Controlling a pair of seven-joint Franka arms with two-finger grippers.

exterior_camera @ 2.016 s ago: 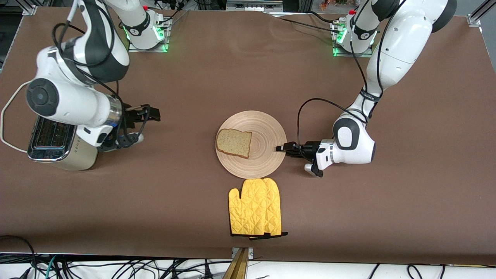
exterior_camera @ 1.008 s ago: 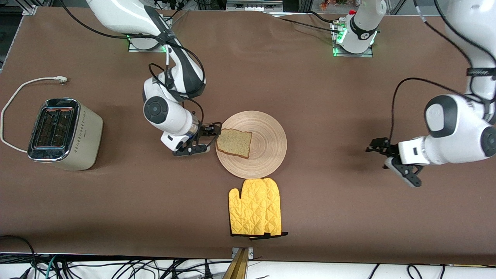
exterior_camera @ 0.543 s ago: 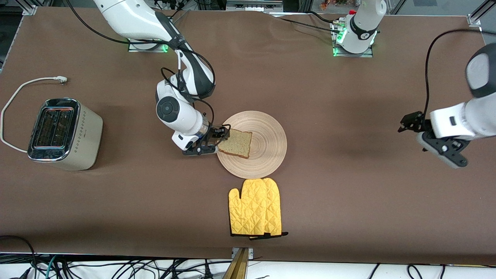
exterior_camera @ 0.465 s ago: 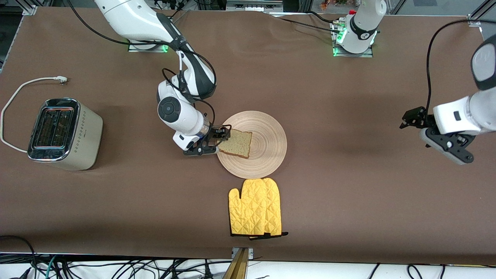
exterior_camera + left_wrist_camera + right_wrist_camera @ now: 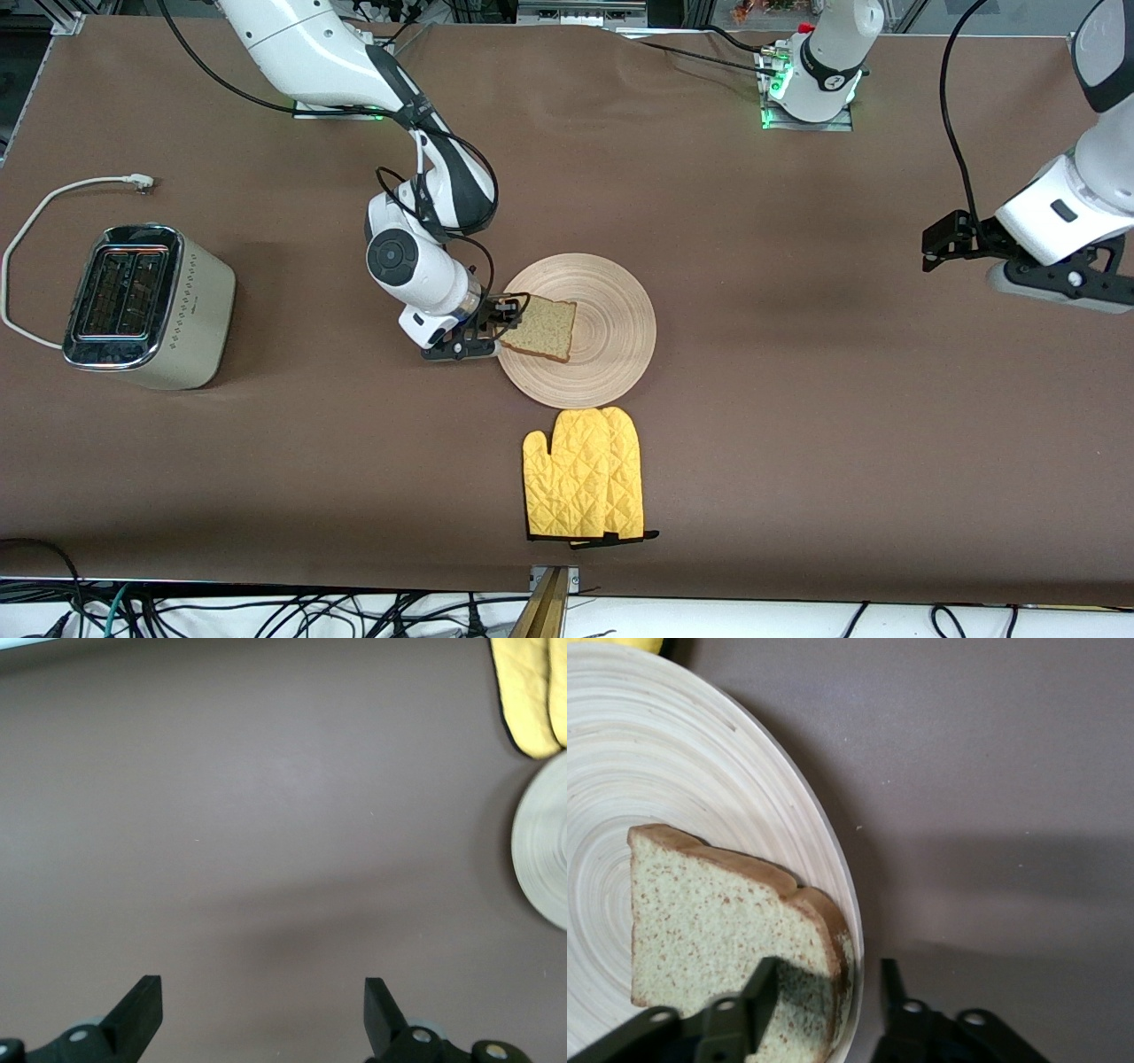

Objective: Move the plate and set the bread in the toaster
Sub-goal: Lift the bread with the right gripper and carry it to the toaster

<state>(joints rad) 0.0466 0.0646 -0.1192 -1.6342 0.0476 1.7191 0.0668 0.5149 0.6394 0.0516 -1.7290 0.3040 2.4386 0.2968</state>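
Observation:
The pale wooden plate (image 5: 611, 346) lies mid-table with the bread (image 5: 542, 328) on its part toward the right arm's end. My right gripper (image 5: 500, 323) is low at the plate's rim, open. In the right wrist view its jaws (image 5: 828, 983) straddle the bread's (image 5: 718, 921) crust edge and the plate's rim (image 5: 656, 771): one finger lies over the bread, the other outside the rim. The cream toaster (image 5: 133, 306) stands at the right arm's end, slots empty. My left gripper (image 5: 941, 241) is open and empty, raised over bare table at the left arm's end; it also shows in the left wrist view (image 5: 261, 1010).
A yellow oven mitt (image 5: 585, 474) lies just nearer the front camera than the plate, close to its rim. The toaster's white cord (image 5: 53, 199) loops on the table beside it. In the left wrist view the mitt (image 5: 532, 691) and plate (image 5: 540, 850) show at the edge.
My right arm swung from over the toaster to the plate and set its jaws round the bread's edge. My left gripper left the plate's rim and rose toward its own end.

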